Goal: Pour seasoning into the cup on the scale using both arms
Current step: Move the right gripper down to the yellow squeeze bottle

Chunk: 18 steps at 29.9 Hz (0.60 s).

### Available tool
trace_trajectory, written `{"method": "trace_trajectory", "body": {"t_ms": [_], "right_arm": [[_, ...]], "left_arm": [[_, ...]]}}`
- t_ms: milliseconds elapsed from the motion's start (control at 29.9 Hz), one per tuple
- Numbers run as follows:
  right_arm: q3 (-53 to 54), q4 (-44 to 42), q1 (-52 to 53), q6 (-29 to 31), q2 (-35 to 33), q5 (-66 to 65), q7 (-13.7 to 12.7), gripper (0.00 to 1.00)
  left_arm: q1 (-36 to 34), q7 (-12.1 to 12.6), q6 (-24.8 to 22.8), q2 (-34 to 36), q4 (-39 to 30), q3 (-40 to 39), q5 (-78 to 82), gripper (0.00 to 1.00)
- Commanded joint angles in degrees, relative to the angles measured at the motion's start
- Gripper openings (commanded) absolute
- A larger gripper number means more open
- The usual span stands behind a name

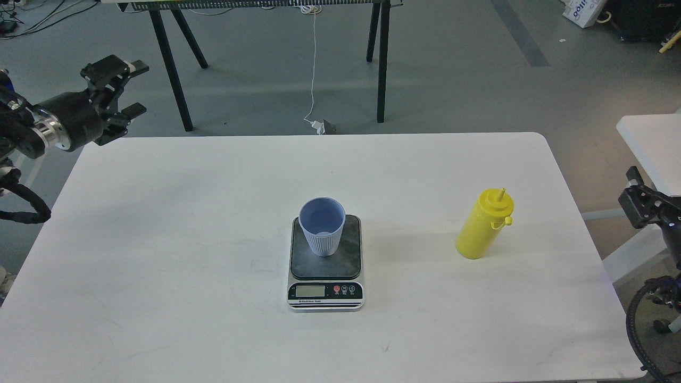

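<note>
Standing upright: yellow seasoning (484, 226), pointed nozzle, tethered cap.

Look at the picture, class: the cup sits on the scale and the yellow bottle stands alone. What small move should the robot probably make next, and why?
Probably bring the right gripper in toward the yellow bottle. The bottle stands upright and untouched on the table's right side, apart from both grippers. The cup is already on the scale, and the open left gripper is far off.

A white rounded-corner counter (213, 223) fills the foreground. Beyond it, black angled trestle legs (169, 64) stand on the grey floor (452, 80); a white cable (314, 64) hangs between them.
</note>
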Motion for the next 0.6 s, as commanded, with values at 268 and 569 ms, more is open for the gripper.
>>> {"method": "trace_trajectory", "body": {"t_ms": [268,569], "right_arm": [[-6.13,1.41,-0.11,0.0,4.48,-1.16,0.09,0.99],[-8.42,1.24,-1.6,0.0,10.98,-5.29,0.35,0.99]], "left_arm": [[0.34,0.0,0.0,0.17,-0.09,0.08,0.08,1.0],[0.34,0.0,0.0,-0.19,-0.09,0.08,0.17,1.0]]}}
